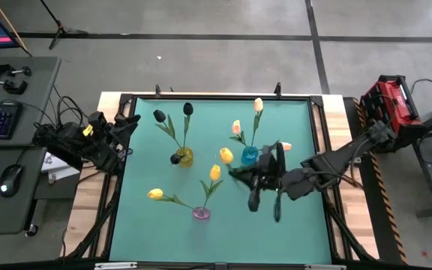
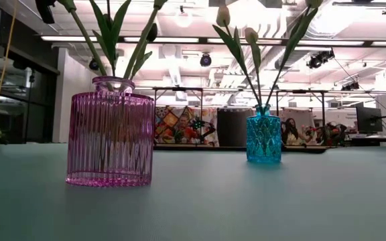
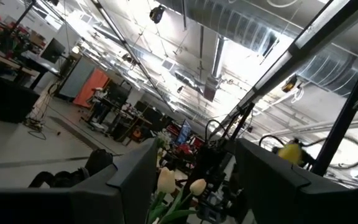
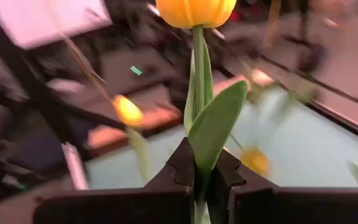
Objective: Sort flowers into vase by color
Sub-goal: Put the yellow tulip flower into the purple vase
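Right claw [image 4: 197, 177] clamped on a yellow tulip [image 4: 196, 11] stem, centre-right of the worktop [image 1: 306, 225]. Left claw [image 3: 194, 186] parted, empty, at left edge.

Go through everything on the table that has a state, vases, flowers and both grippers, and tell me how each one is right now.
Right gripper: shut on yellow tulip, held above the mat.
Left gripper: open, empty, at the table's left edge.
Yellow vase: upright, holds black tulips.
Blue vase: upright, holds cream-peach tulips.
Pink vase: upright, holds two yellow tulips.
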You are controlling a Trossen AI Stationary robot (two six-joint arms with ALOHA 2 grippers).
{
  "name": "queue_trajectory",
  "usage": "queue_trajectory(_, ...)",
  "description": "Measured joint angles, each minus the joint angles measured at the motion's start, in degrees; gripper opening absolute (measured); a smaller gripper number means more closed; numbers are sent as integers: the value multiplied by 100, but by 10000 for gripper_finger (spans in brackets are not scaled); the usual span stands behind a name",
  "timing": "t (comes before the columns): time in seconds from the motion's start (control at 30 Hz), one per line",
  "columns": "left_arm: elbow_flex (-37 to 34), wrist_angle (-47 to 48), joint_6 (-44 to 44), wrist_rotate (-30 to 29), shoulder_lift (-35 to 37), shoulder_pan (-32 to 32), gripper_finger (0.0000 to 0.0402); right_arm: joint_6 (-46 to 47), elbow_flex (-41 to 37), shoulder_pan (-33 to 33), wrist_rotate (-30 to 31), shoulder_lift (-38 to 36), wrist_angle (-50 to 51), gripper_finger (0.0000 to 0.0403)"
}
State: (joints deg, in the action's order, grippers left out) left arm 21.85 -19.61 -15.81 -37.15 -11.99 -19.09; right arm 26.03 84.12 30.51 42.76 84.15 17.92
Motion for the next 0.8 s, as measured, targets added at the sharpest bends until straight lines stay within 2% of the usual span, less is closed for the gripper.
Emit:
queue_trajectory(0.1,0,21,-2,-105,0,-2,204,-404,-2,-57,-559,185,-883,0)
queue_trajectory(0.23,0,75,3,-216,0,-2,204,-405,-7,-90,-1145,405,-1674,0)
queue_trajectory(0.37,0,171,106,-212,0,-2,204,-405,-7,-84,-1364,694,-2493,0)
queue_trajectory(0.47,0,246,103,-167,0,-2,204,-403,-7,-84,-1385,1028,-3112,0)
queue_trajectory(0.67,0,350,91,327,-1,-2,204,-535,-7,-138,-1232,1875,-4261,0)
queue_trajectory(0.8,0,349,-7,409,-2,-2,204,-904,-7,-165,-734,2282,-4474,0)
